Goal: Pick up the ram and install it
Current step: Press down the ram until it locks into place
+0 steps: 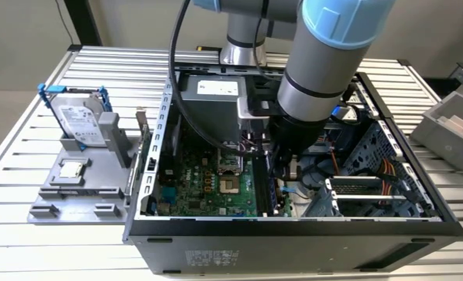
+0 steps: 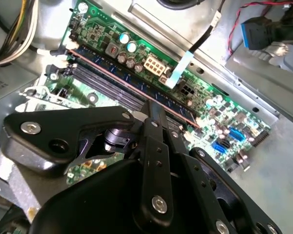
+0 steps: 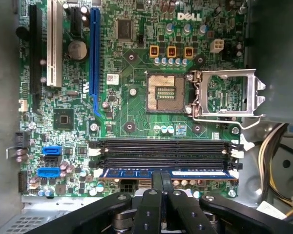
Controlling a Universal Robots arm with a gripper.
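- RAM [image 3: 166, 173] sat edge-down in the motherboard [image 3: 132, 117] slot nearest the board's edge, beside the three empty black slots [image 3: 163, 153]; whether fully seated, couldn't tell.
- In the second wrist view the RAM [image 2: 122, 80] ran as a thin stick along that same row.
- Handling call: light, stiff, thin board, fragile at chips and contacts. Best held by the long top edge near the middle and pushed straight down, no twist.
- Gripper [image 3: 161, 181] was closed narrow on the stick's top edge at about mid-length, fingers [image 3: 157, 179] pressing on, not pinching, the RAM.
- Exterior view: gripper [image 1: 287, 175] was down inside the case [image 1: 294, 234], over the board's slot row.
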